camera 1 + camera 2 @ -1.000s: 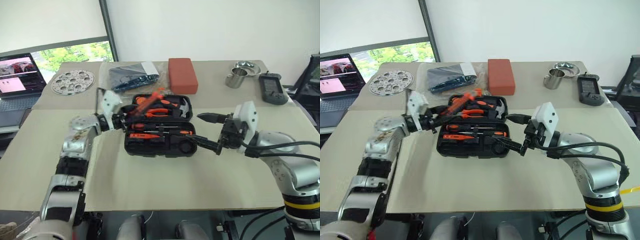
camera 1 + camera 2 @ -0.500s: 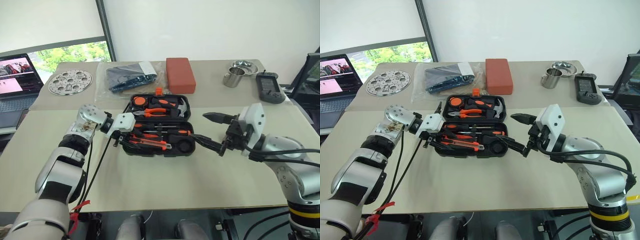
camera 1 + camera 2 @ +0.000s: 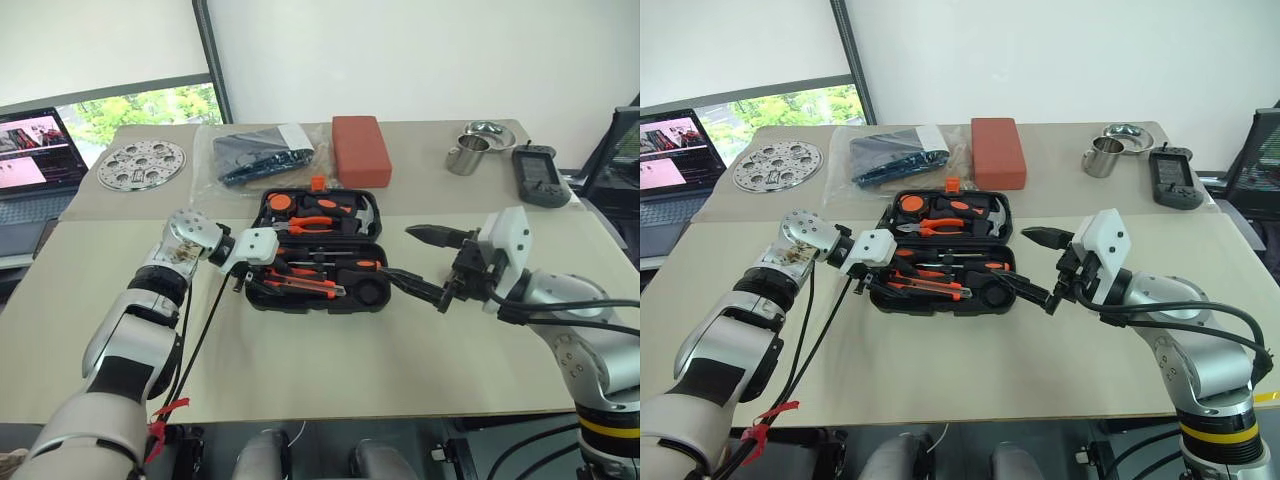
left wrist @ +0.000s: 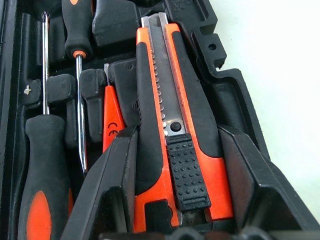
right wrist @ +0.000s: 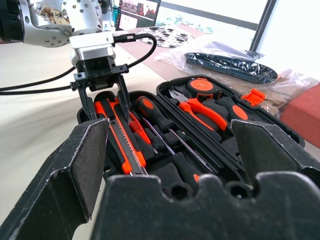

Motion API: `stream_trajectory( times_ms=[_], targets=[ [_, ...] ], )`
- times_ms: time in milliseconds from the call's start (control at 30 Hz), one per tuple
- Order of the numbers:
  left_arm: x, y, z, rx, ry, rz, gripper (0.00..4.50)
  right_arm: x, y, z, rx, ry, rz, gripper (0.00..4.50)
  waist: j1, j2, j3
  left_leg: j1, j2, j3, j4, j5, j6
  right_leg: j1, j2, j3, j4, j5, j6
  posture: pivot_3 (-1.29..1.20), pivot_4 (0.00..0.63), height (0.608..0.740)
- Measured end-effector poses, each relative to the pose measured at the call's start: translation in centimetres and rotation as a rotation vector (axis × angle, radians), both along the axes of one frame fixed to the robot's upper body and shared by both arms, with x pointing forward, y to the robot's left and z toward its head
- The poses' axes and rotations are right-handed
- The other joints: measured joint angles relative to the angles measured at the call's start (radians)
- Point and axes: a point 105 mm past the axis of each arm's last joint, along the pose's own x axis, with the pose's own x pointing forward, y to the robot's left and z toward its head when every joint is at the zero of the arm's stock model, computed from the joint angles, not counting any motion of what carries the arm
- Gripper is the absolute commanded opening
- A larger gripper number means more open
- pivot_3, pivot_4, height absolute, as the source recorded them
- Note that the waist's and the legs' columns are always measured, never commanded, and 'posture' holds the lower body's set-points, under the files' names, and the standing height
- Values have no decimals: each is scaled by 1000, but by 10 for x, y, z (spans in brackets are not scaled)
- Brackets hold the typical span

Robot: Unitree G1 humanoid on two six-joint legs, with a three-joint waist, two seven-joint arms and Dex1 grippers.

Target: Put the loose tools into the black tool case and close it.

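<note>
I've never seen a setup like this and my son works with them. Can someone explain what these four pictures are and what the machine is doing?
It's a humanoid robot with two arms, each ending in a two-fingered gripper. Two pictures look down from its head; the other two come from cameras on its wrists, looking along the fingers. On the table lies an open black tool case holding screwdrivers, pliers and other tools. The left gripper holds an orange-and-black utility knife between its fingers, over the case's near half. The right gripper hangs open beside the case, holding nothing. Behind are a red block, a bagged item, a metal cup and a laptop.
</note>
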Motion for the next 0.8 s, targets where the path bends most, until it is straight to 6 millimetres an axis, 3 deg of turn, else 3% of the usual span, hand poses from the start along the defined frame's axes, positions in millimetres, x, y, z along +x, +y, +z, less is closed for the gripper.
stream_trajectory(
  times_ms=[200, 267, 300, 433, 633, 800],
  targets=[
    [0, 0, 0, 4, 0, -6, 1814, 0, 0, -1, -3, -1, -2, 4500, 0, 0, 0, 1, 0, 0, 1, 0, 0, 0, 0, 0, 5, 0, 0, 0, 150, 740],
    [-1, 0, 0, 1, 8, -3, 2825, 0, 0, -1, -4, -3, -3, 4500, 0, 0, 0, 1, 0, 0, 1, 0, 0, 0, 0, 1, 6, 0, 0, 0, 150, 740],
    [-1, 0, -1, 4, 17, -5, 2928, 0, 0, -1, -4, -3, -4, 4500, 0, 0, 0, 1, 0, 0, 1, 0, 0, 0, 0, 1, 6, 0, 0, 0, 150, 740],
    [-2, -10, -2, -13, 24, -22, 4388, 0, 0, -3, -2, 0, -3, 4500, 0, 0, 0, 1, 0, -1, 1, 0, 0, 0, 0, 1, 6, 0, 0, 0, 150, 740],
    [0, -14, 8, -91, 10, -14, 4482, 1, -1, -5, 1, 4, -6, 4500, -2, 0, 0, 1, 0, -1, 1, 0, 0, -1, 2, 1, 7, 0, 0, 0, 150, 740],
    [5, -18, 34, -234, 7, 16, 4482, 1, 0, -6, 1, 8, -2, 4500, -1, 0, 0, 1, 0, -1, 2, 0, 0, -1, 2, 1, 8, 0, 0, 0, 150, 740]
  ],
)
